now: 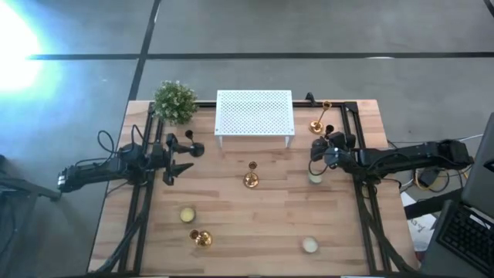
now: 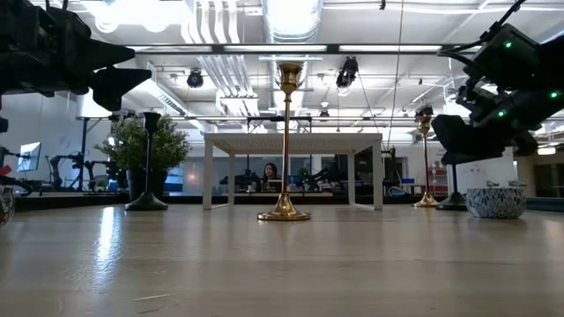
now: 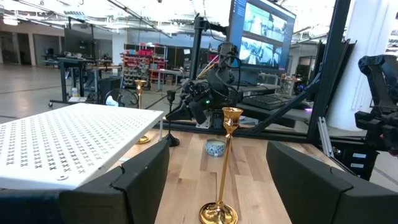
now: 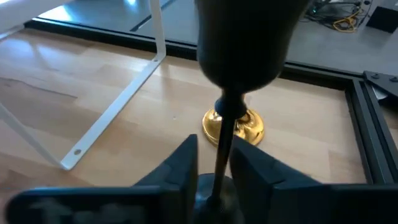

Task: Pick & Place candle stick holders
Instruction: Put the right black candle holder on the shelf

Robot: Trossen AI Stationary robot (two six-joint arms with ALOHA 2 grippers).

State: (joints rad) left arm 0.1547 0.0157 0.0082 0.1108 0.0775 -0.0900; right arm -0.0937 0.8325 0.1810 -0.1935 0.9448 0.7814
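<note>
My right gripper is shut on a black candle stick holder near the table's far right. A gold holder stands on its base behind it, beside the white rack. Another gold holder stands upright on its round base mid-table; it also shows in the left wrist view. A second black holder stands by the plant. My left gripper is open and empty next to it, above the table, facing the middle gold holder. My right gripper pinches the black holder's thin stem between its two fingers, below the cup top. The fingers slant down and lie across the stem. The holder stays upright, its base at table level; whether it is lifted I cannot tell.
A small patterned bowl sits just in front of my right gripper. Two pale candles and a gold piece lie near the table's front. Black frame rails run along both sides.
</note>
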